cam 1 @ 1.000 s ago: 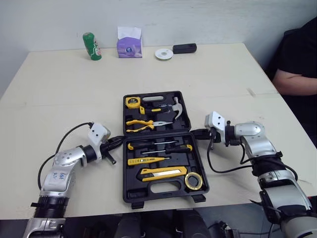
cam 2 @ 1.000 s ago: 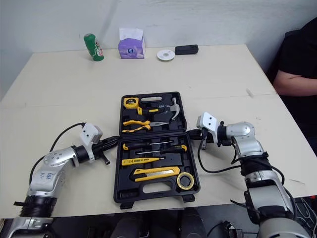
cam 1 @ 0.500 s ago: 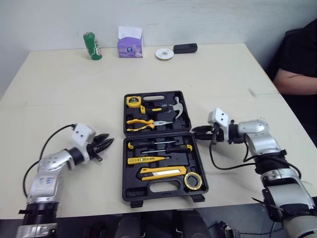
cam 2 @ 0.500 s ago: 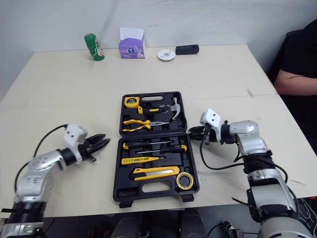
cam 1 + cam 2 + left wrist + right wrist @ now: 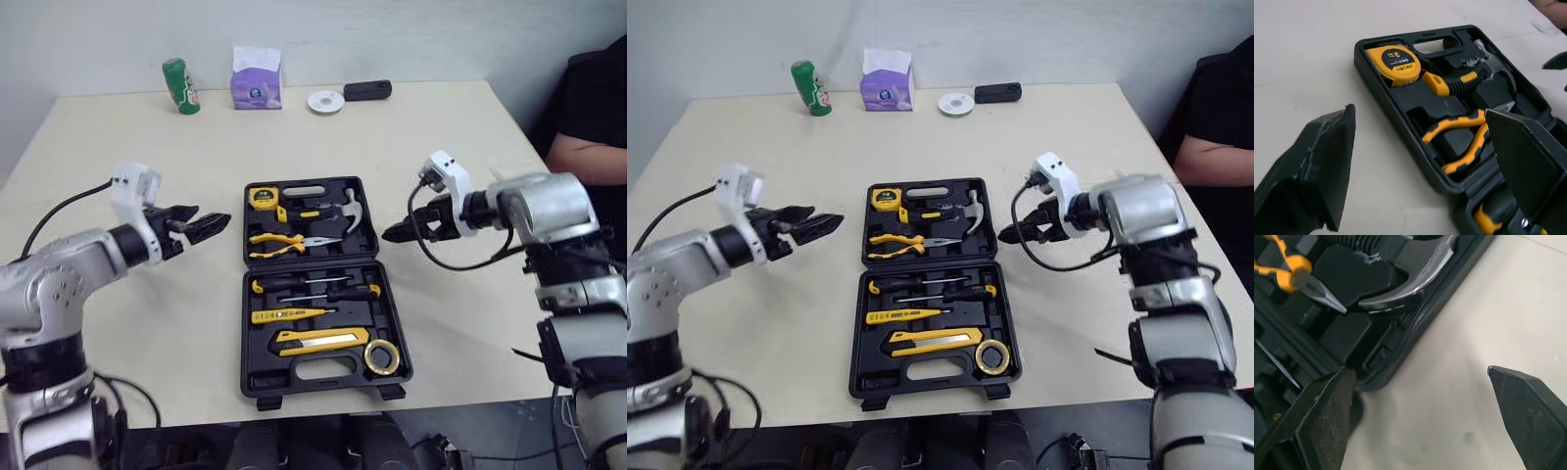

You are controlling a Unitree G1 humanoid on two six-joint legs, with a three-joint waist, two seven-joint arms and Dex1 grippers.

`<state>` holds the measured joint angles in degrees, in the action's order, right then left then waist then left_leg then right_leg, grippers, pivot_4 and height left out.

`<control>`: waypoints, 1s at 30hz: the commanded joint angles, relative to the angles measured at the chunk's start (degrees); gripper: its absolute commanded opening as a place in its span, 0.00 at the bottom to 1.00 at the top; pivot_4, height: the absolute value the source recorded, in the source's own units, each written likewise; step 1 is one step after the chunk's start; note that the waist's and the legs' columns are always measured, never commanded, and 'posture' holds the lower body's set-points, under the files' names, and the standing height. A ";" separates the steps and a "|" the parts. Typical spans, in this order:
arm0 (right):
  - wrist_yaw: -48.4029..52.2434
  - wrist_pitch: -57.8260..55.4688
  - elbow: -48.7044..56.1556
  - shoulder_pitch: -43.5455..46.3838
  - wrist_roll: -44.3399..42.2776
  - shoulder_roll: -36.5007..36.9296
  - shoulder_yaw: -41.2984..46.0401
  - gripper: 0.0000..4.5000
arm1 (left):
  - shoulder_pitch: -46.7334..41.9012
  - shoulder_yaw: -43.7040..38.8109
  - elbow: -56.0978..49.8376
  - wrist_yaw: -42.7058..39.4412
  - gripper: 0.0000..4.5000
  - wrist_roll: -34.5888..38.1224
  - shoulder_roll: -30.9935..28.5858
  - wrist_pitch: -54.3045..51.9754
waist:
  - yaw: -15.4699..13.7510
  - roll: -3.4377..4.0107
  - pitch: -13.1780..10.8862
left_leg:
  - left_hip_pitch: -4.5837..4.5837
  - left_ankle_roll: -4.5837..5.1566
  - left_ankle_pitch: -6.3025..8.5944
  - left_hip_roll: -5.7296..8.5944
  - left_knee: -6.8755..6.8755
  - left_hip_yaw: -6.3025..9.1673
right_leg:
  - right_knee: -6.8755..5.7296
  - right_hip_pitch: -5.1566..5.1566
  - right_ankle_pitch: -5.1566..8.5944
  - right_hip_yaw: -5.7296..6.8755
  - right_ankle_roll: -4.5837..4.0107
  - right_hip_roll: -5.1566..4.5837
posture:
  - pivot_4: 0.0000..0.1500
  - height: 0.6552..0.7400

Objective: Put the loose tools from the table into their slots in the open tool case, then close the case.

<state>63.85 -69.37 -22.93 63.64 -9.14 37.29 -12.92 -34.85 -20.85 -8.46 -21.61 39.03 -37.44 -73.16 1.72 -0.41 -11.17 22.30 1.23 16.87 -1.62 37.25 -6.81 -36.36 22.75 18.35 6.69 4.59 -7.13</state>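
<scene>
Black plastic tool case (image 5: 313,390): lying open at the centre of the cream surface (image 5: 411,137), both halves flat. Yellow tape measure (image 5: 261,201), steel claw hammer (image 5: 351,211) and yellow-handled pliers (image 5: 279,245) are sitting in the far half. Screwdrivers (image 5: 313,289), yellow utility knife (image 5: 318,341) and yellow tape roll (image 5: 382,356) are filling the near half.

Left gripper (image 5: 208,220): hanging at 9 o'clock of the far half, fingers apart, gripping nothing.

Right gripper (image 5: 397,233): hanging at 3 o'clock, fingers apart, apparently clear of the surface.

The right edge cuts off a person (image 5: 594,98), and print on the green can (image 5: 180,86) is unreadable
</scene>
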 commanded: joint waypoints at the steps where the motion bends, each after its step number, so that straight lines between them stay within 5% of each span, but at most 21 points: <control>1: -2.48 -7.32 -0.58 4.87 -1.66 -2.29 -0.63 0.98 | -4.98 2.74 4.32 3.63 0.98 -1.97 0.53 -6.78 | 0.05 -0.01 0.00 | 0.03 0.00 -0.01 0.00 -0.01 -0.02 | 0.03 0.03 0.00 0.00 0.00 0.05 | 1.00 1.00; 10: -8.31 -7.66 -3.46 7.15 -1.66 -5.60 -2.53 0.98 | -10.48 12.65 13.09 2.14 0.98 -6.82 0.10 -8.20 | -0.12 -0.09 -0.05 | 0.12 -0.06 -0.04 -0.08 0.00 -0.09 | 0.16 0.11 -0.01 -0.16 0.02 0.46 | 1.00 1.00; 30: -15.89 -1.94 -10.43 6.71 -0.90 -9.50 -2.47 0.98 | -13.26 14.47 18.09 2.31 0.98 -12.29 3.52 -7.33 | -0.06 -0.17 -0.09 | 0.36 -0.16 -0.15 -0.11 0.16 -0.56 | -0.54 0.88 -0.01 -0.69 0.02 0.49 | 1.00 1.00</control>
<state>48.48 -72.00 -33.73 69.18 -10.18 28.00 -16.55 -47.09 -6.03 9.41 -19.64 27.91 -33.77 -80.32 1.66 -0.58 -11.26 22.66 1.07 16.72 -1.73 37.42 -7.37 -36.91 23.63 18.34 5.99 4.60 -6.65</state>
